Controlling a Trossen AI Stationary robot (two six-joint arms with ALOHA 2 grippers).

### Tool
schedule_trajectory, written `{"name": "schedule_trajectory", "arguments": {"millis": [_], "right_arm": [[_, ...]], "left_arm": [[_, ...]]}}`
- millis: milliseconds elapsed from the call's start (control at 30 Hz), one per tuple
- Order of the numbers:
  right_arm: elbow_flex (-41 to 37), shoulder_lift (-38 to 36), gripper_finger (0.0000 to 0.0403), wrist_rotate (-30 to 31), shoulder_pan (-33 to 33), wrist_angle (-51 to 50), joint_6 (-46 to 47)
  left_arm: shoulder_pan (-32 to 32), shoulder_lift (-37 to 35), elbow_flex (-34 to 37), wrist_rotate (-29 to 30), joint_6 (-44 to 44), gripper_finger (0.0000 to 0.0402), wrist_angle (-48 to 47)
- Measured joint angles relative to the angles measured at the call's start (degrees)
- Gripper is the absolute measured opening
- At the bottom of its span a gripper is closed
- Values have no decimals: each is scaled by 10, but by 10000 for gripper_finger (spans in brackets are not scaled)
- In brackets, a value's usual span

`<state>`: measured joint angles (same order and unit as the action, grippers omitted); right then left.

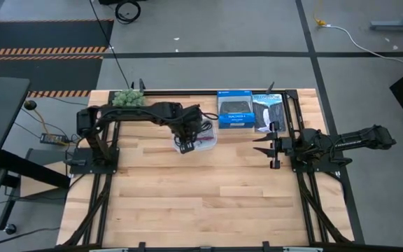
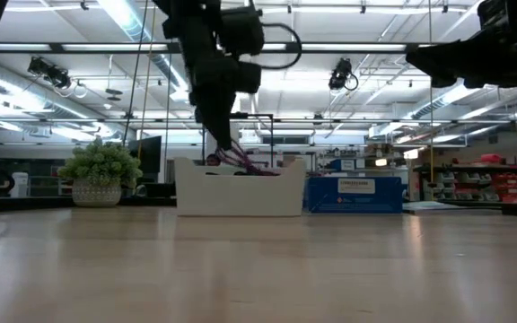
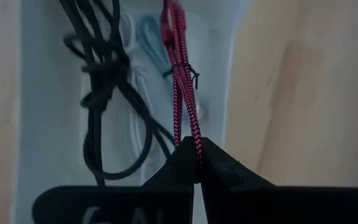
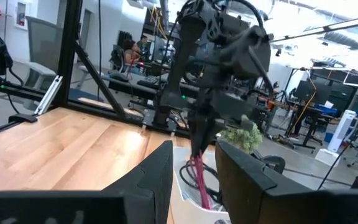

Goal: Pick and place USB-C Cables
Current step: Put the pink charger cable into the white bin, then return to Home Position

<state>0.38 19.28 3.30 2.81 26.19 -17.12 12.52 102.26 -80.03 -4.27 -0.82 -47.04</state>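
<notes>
Left gripper (image 3: 197,168) is over the white tray (image 1: 208,143) at the far middle of the wooden surface (image 1: 187,203), jaws clenched on the dark red cable (image 3: 184,87). In the left wrist view the braided red strands run taut from the pinched fingertips down into the tray; the cable's lower end is still inside, so it is partly lifted, not clear of the tray. The low view shows the same: red strands hanging from the arm into the tray (image 2: 238,190).

Black cable (image 3: 101,93) lies coiled in the tray beside the red one. White cable (image 3: 135,81) and light blue-grey cable (image 3: 149,30) lie under and between them, all in the tray.

Right gripper (image 1: 262,146) waits at the right side of the surface, well apart from the tray, jaws released with a clear gap between the fingers (image 4: 157,171) in its wrist view.

Blue box (image 1: 234,110) and flat Yellowstone book sit at the far edge, just right of the tray. Small potted plant (image 1: 127,98) at the far left.
</notes>
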Motion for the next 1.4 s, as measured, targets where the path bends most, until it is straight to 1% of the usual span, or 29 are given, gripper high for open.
{"name": "schedule_trajectory", "arguments": {"millis": [200,333,433,533,667,833,967,1133,1233,1400], "right_arm": [[0,2,128,1,0,-1,0],[0,2,128,1,0,-1,0],[0,2,128,1,0,-1,0],[0,2,128,1,0,-1,0],[0,2,128,1,0,-1,0],[0,2,128,1,0,-1,0],[0,2,128,1,0,-1,0],[0,2,128,0,0,-1,0],[0,2,128,0,0,-1,0],[0,2,128,-1,0,-1,0]], "left_arm": [[9,0,71,-4,-16,17,79],[9,0,112,5,-32,36,113],[9,0,125,11,-45,58,122],[8,0,125,6,-46,88,134],[8,1,95,-22,-46,125,127],[5,1,39,-53,-63,147,72],[6,1,-19,-61,-50,143,51],[8,-3,-87,-61,-28,122,57],[8,-32,-92,-55,-15,100,69],[8,-105,-78,-21,-12,55,71]]}}
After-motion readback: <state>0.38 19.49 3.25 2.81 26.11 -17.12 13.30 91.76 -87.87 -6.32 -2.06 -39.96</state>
